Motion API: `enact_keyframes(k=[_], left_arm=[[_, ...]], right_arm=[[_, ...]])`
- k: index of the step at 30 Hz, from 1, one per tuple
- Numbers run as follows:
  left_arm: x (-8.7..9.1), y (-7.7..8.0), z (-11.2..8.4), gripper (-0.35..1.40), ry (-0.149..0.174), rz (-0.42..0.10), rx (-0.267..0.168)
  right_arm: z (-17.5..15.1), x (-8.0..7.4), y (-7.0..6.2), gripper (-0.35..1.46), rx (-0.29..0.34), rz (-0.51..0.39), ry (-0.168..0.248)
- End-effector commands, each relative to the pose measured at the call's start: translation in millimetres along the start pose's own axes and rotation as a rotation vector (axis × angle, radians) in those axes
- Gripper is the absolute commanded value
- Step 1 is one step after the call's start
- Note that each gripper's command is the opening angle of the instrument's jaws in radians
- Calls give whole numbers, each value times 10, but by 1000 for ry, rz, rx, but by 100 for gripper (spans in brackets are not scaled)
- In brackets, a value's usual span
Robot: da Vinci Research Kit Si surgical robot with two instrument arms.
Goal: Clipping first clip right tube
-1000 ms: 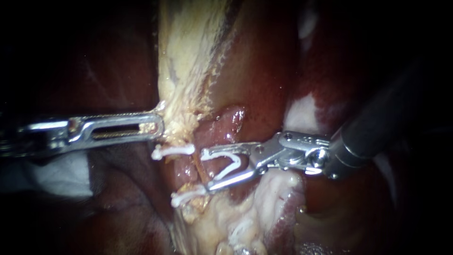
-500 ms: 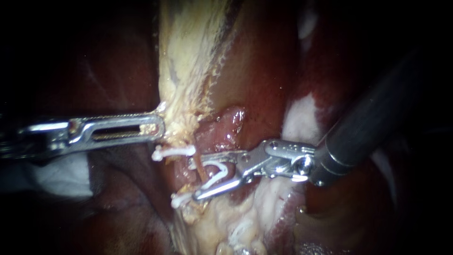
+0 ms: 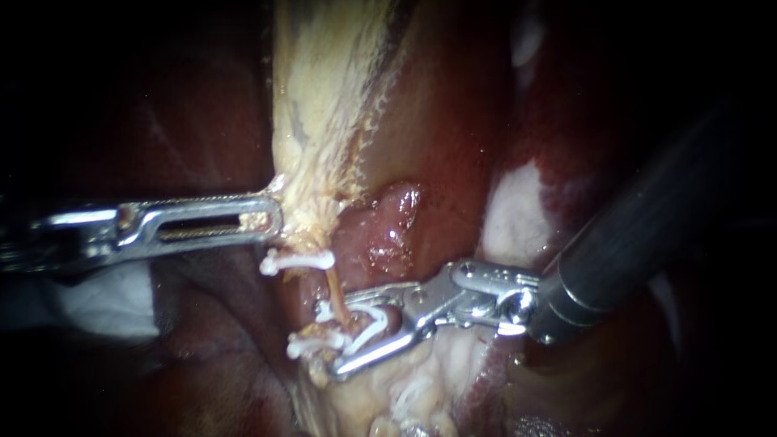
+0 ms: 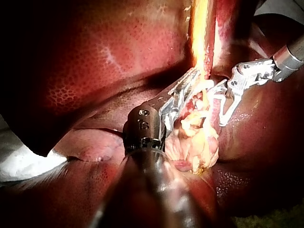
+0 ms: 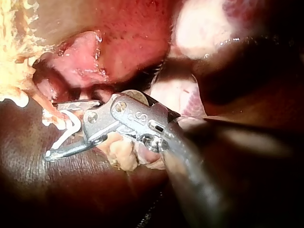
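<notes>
Right instrument (image 3: pixel 332 340) is slanting in, jaws holding a white clip (image 3: pixel 374 322) astride the thin tan tube (image 3: pixel 333 287) — left instrument (image 3: pixel 273 218) is gripping frayed tissue (image 3: pixel 312 162).

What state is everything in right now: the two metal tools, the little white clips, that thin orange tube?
Left metal instrument: claw shut on the pale yellowish tissue.
Right metal instrument: claw open, holding the white V-shaped clip.
White V-shaped clip: open, apparently straddling the thin orange tube.
Thin orange tube: intact.
Upper white clip: closed.
Lower white clip: closed.
</notes>
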Motion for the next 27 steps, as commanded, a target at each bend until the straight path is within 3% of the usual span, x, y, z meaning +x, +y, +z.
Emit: enact_keyframes(k=[1, 22, 27], left_arm=[[0, 0, 0, -35, 0, 0, 0], [-1, 0, 4, -35, -1, -1, -1], [-1, 0, 4, -35, -1, -1, -1]], right_arm=[[0, 0, 0, 58, 0, 5, 0], [17, 2, 8, 50, 16, 68, -5], [15, 2, 9, 34, 13, 103, -3]])
